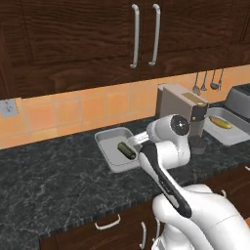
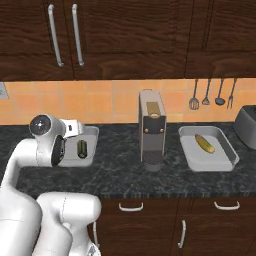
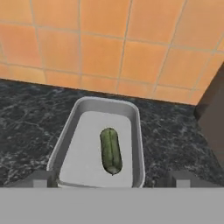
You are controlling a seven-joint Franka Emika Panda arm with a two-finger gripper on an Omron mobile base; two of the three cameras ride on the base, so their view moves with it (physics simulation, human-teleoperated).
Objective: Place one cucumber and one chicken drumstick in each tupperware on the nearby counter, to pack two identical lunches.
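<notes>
Gripper [image 3: 112,180], jaws spread wide and empty, above the near rim of the left tupperware [image 3: 138,131]. The cucumber [image 3: 110,150] lies inside, just ahead, its long axis pointing away from the fingertips.

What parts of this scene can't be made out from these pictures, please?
- Left tupperware: right side partly covered by the arm in the left base view.
- Its cucumber: too small for detail in the right base view.
- Gripper: fingertips only just visible at the hand view's bottom.

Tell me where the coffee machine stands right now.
The coffee machine stands on the black counter against the tiled wall, between the two tupperware trays: the left tupperware and the right tupperware, each holding a cucumber.
</notes>
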